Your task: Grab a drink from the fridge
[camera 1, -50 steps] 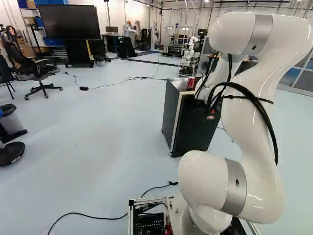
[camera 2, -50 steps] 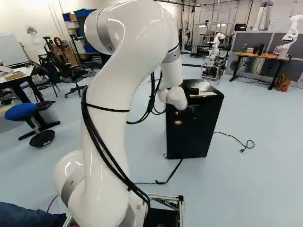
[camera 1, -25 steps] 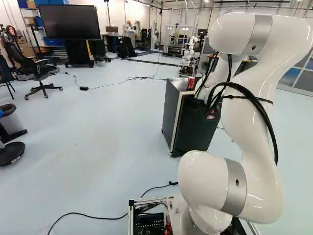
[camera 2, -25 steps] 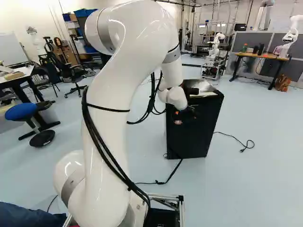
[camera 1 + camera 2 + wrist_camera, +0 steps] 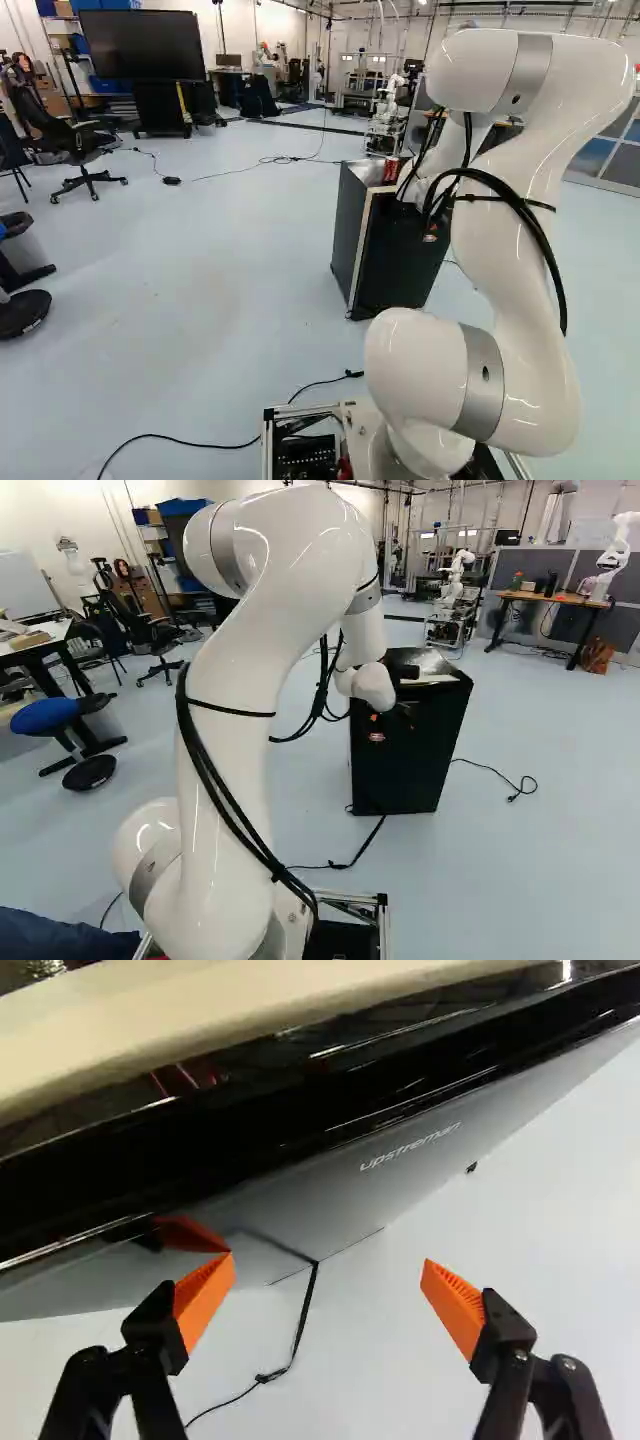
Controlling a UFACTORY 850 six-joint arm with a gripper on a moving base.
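The drink is likely hidden inside the fridge [image 5: 350,225], which stands around twelve o'clock from the base [image 5: 305,455] with a red can [image 5: 391,171] on top, so opening the door [image 5: 400,775] seems underway, the wide, empty gripper [image 5: 328,1285] next needing its edge.

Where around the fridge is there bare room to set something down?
Left base view: floor between the round black base and the fridge. Right base view: floor right of the fridge, on the near side of the black cable. Crowded: the fridge top, where the red can shows beside the arm.
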